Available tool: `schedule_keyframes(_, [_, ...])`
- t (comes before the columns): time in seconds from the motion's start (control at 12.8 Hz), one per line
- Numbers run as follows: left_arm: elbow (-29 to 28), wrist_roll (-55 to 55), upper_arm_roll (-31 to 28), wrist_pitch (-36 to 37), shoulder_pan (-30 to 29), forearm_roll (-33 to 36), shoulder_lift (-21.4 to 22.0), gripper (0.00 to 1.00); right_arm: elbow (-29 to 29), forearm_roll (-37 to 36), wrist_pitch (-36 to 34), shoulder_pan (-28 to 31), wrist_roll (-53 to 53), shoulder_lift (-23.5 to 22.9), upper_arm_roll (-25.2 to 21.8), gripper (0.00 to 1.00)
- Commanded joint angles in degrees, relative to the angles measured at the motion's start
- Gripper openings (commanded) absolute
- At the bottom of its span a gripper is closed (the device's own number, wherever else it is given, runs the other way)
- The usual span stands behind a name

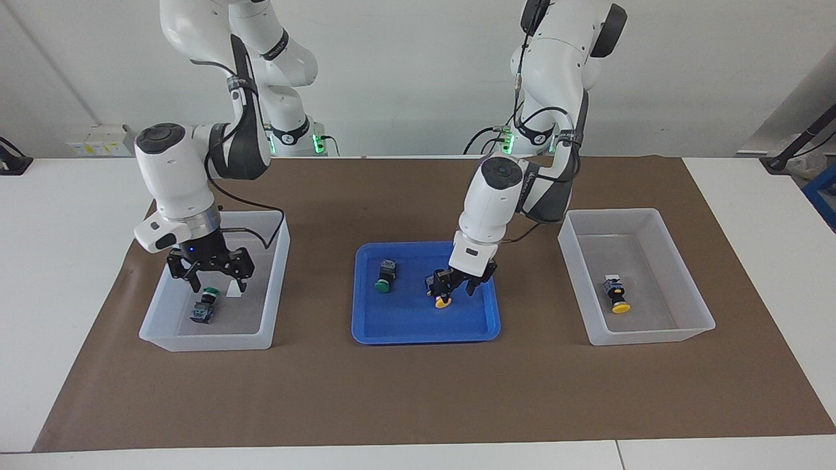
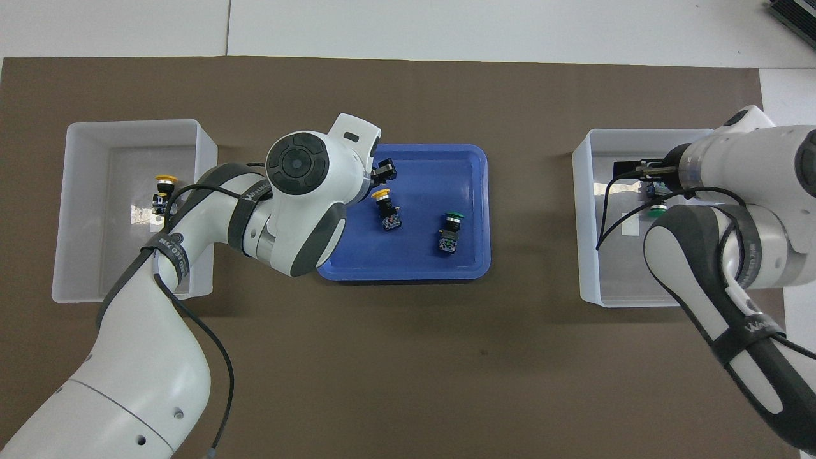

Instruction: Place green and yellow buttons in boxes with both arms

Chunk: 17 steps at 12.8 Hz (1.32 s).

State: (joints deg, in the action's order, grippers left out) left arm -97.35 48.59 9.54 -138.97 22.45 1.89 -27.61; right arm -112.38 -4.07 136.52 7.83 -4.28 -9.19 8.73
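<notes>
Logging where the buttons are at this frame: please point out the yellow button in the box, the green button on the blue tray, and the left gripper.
yellow button in the box (image 1: pixel 619 299), facing view, on its body.
green button on the blue tray (image 1: pixel 383 284), facing view, on its cap.
left gripper (image 1: pixel 455 285), facing view, between its fingertips.

In the overhead view the right arm at the frame's right covers most of the green button and its own gripper; the left arm runs off the bottom edge, the right arm off the right edge.

Two buttons in tray, one in each box
</notes>
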Motion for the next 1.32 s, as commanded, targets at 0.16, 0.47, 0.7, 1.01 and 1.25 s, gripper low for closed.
schedule_keyframes(0.16, [-5.21, -0.33, -0.92, -8.59, 1.01, 0.22, -0.08, 0.68, 1.82, -1.11, -2.40, -6.65, -16.14, -0.38, 5.42, 1.00])
schedule_keyframes(0.47, [-8.29, -0.33, -0.92, -13.17, 2.42, 0.22, -0.08, 0.68, 4.27, -6.80, -2.23, -14.58, -33.55, -4.15, 5.42, 1.00])
schedule_keyframes(0.7, [-8.82, -0.25, -0.92, -13.35, 3.04, 0.22, 0.01, 0.57, 5.77, -12.28, -2.40, -18.89, -42.81, -7.23, 5.51, 1.00])
schedule_keyframes(1.01, [-9.00, -0.33, -0.92, -13.26, 2.95, 0.22, 0.10, 0.12, 8.23, -14.03, -1.96, -22.06, -49.23, -11.19, 5.42, 1.00])
schedule_keyframes(1.25, [-9.26, -0.42, -0.92, -12.47, 2.77, 0.22, 0.27, 0.00, 8.15, -15.71, -0.91, -22.95, -52.23, -12.51, 5.51, 1.00])
